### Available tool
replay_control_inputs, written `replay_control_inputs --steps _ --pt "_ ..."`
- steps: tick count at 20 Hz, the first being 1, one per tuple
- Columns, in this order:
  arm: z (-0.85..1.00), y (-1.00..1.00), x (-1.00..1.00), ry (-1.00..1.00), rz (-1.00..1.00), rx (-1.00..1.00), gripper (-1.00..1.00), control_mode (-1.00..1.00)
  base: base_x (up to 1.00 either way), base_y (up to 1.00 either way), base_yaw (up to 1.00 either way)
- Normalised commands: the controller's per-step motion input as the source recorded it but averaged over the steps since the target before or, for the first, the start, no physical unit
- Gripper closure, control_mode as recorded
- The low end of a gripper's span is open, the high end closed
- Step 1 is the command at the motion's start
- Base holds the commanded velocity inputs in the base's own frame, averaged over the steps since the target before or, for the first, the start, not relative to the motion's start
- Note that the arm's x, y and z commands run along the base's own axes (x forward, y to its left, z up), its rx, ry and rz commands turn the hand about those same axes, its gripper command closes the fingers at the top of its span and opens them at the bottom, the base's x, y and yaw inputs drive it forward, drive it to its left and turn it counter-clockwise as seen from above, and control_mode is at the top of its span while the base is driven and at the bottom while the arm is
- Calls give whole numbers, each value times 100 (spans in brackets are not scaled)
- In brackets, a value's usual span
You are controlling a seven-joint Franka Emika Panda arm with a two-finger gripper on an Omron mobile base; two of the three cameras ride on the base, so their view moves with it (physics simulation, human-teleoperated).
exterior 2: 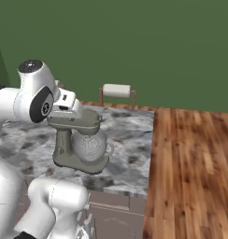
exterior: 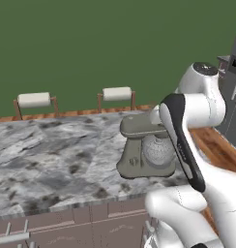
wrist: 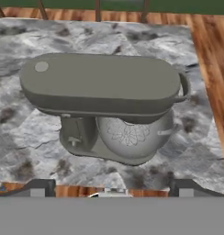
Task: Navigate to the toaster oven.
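Observation:
The toaster oven is out of view. My gripper (wrist: 113, 190) hangs open over a marble island counter (exterior: 52, 155), with its two dark fingertips (wrist: 39, 187) far apart and nothing between them. Right under the hand stands a grey stand mixer (wrist: 104, 92) with a patterned metal bowl. The same stand mixer (exterior: 144, 155) sits near the counter's right end, partly behind my arm. In the right base view my white hand hovers just over the top of the stand mixer (exterior 2: 81, 149).
Two stools with white seats (exterior: 34, 100) (exterior: 116, 93) stand at the counter's far side before a green wall. Wood floor (exterior 2: 190, 163) opens to the right of the island. A dark grey unit (exterior: 233, 72) rises at the far right. Drawer fronts (exterior: 66, 223) face me below the counter edge.

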Motion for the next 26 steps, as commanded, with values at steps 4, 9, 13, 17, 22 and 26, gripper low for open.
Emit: replay_control_inputs --steps 4,9,13,17,22,26 --pt "6 -3 -74 -31 0 -2 -100 -100 0 0 0" --pt "4 -36 -45 -15 0 0 -100 100 -37 -40 -1" --pt "0 0 0 0 0 0 -100 100 -78 -100 -11" --pt "0 0 0 0 0 0 -100 100 -25 -100 -25" --pt "0 0 0 0 0 0 -100 100 0 -91 -65" --pt "0 0 0 0 0 0 -100 100 0 -19 -94"
